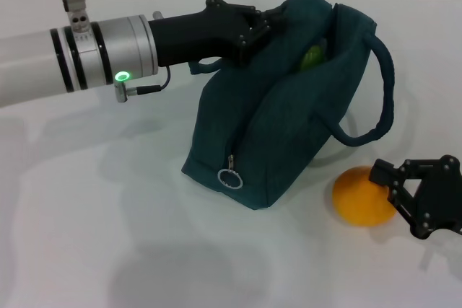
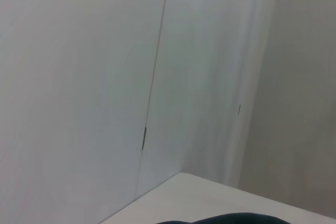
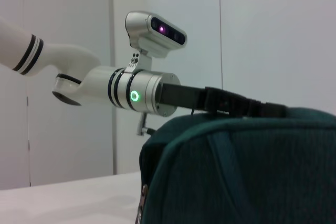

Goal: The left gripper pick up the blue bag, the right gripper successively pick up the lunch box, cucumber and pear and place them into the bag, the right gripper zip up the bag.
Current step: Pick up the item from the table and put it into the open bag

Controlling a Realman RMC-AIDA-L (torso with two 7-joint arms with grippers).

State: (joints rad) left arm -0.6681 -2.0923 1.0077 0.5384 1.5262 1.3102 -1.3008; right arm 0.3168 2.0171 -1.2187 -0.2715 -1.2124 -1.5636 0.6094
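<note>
Right gripper [image 1: 386, 187] is held low beside the bag [image 1: 289, 106], fingers nearly closed at the pear [image 1: 363, 195]; left gripper [image 1: 271, 23] is clamped on the bag's rim.

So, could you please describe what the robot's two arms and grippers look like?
The left arm is a white tube with black bands, a silver cuff with a green ring light, a thin black cable and a black left gripper. The right gripper is black with angular, open-framed fingers.

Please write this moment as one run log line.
left tool: shut on bag rim | right tool: nearly shut at pear | bag: unzipped
</note>
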